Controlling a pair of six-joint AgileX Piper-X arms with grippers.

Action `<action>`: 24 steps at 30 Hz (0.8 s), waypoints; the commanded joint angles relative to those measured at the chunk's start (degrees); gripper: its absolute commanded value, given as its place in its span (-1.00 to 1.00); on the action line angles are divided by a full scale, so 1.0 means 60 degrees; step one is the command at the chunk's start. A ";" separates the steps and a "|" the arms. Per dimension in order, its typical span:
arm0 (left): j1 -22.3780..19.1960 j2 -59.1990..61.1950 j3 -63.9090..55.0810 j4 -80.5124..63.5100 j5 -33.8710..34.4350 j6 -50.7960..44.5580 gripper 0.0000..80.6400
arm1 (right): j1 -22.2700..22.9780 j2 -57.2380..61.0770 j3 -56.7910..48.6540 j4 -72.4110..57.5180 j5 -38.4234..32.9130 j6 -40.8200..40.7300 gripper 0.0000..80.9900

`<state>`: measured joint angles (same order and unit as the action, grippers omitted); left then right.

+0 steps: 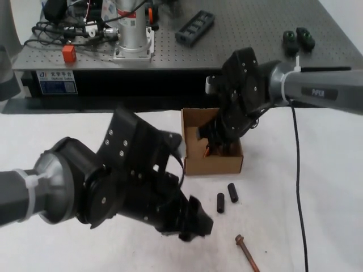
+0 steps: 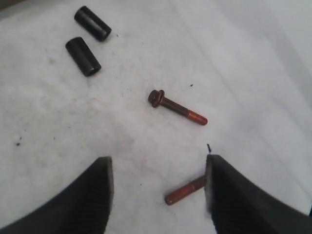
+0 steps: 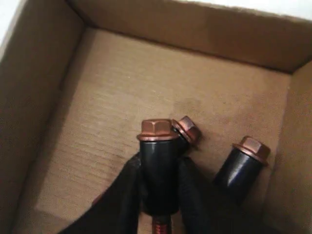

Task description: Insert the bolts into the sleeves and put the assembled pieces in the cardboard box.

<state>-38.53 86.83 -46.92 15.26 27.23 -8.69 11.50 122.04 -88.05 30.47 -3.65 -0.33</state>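
The step in hand is the drop-off of a finished piece. The right gripper [image 3: 158, 168] sits inside the cardboard box [image 3: 195, 29], its fingers clamped on the black body of an assembled piece [image 3: 156, 141], which stands upright with the copper bolt head on top and the threaded end showing below. Two more finished pieces lie on the box floor: one [image 3: 243, 165] just beside the held piece and another [image 3: 186, 129] tucked behind it, close enough that contact cannot be ruled out. On the near side of the box, the left gripper [image 2: 158, 195] hangs over the white cloth [image 2: 253, 58] with its fingers apart and nothing between them. Below it lie a loose bolt [image 2: 176, 107] and a second bolt [image 2: 185, 191], the latter partly hidden by one finger. An empty sleeve [image 2: 83, 56] and a second sleeve [image 2: 92, 23] lie side by side farther off, between the bolts and the box. The next move likely calls for the right fingers to let go low in the box and lift straight out without knocking the neighbours. The left arm would then need to line up across a bolt's shank before closing. Two bolts and two sleeves suggest two assemblies remain.
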 commanded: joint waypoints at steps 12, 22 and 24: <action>-0.0026 -0.0006 -0.0059 0.0508 -0.0662 0.0238 0.02 | 0.0129 -0.3875 0.2170 0.1967 -0.0283 -0.0169 -0.29; -0.0026 -0.0006 -0.0059 0.0814 -0.0660 0.0399 0.02 | 0.0395 -0.3268 0.3499 0.1818 0.0378 -0.0113 -0.29; -0.0026 -0.0006 -0.0059 0.0810 -0.0660 0.0399 0.02 | 0.0395 -0.3042 0.3499 0.1682 0.0378 -0.0113 -0.29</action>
<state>-38.61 86.83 -46.92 19.91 23.89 -7.42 13.77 102.79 -66.86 41.77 -1.49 -0.60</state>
